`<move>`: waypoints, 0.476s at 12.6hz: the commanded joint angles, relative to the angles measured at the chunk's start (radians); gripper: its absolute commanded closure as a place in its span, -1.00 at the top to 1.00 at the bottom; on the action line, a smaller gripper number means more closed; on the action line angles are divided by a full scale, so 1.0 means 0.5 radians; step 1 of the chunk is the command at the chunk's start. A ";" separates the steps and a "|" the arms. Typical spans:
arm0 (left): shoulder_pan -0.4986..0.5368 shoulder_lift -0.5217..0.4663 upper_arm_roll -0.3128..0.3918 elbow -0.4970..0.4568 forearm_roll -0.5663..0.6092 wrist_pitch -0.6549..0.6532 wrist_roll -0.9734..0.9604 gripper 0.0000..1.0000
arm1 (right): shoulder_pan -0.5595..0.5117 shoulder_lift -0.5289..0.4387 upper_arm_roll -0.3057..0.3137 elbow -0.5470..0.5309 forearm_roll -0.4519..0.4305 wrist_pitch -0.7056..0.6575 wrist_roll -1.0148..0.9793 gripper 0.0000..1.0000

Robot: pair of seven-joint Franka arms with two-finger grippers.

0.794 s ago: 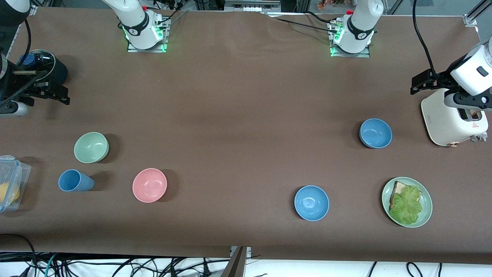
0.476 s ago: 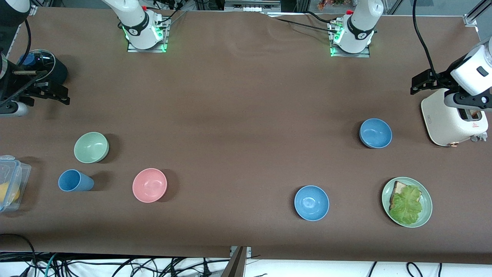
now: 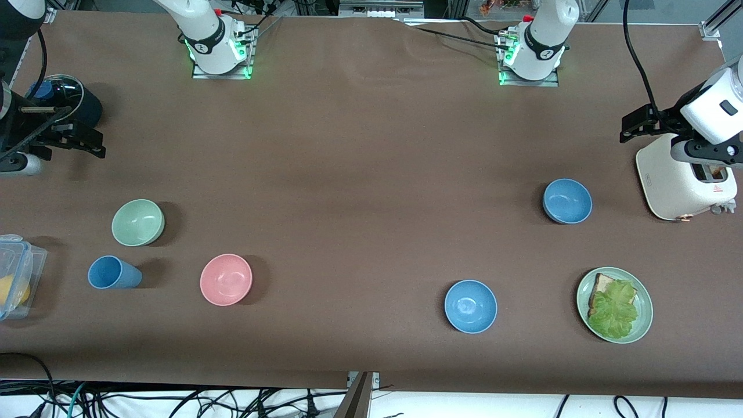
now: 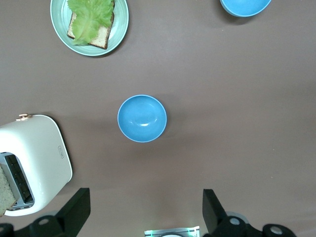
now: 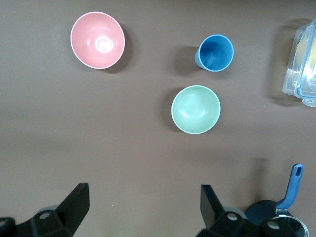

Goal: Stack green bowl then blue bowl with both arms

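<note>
Four bowls sit on the counter (image 3: 371, 174): one green, one pink, two blue. The green bowl (image 3: 138, 222) lies toward the right arm's end, with the single blue cup (image 3: 113, 273) at its seven o'clock and the pink bowl (image 3: 226, 279) at its four (front view). One blue bowl (image 3: 567, 201) sits beside the one toaster (image 3: 676, 180); the second blue bowl (image 3: 471, 306) is at its seven o'clock. The left gripper (image 4: 144, 195) hangs by the toaster and the right gripper (image 5: 143, 188) above the green bowl's end, each with fingers spread wide, holding nothing.
</note>
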 commanded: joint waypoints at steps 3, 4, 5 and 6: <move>0.005 0.009 -0.001 0.038 -0.021 -0.038 0.011 1.00 | -0.022 0.001 0.017 0.012 0.011 0.004 0.008 0.98; 0.005 0.009 -0.001 0.038 -0.021 -0.038 0.011 1.00 | -0.019 0.001 0.017 0.012 0.011 0.004 0.011 0.98; 0.005 0.009 -0.001 0.038 -0.018 -0.038 0.011 1.00 | -0.019 0.001 0.017 0.012 0.011 0.004 0.011 0.98; 0.005 0.009 -0.001 0.038 -0.021 -0.038 0.011 1.00 | -0.019 0.001 0.020 0.012 0.011 0.001 0.023 0.98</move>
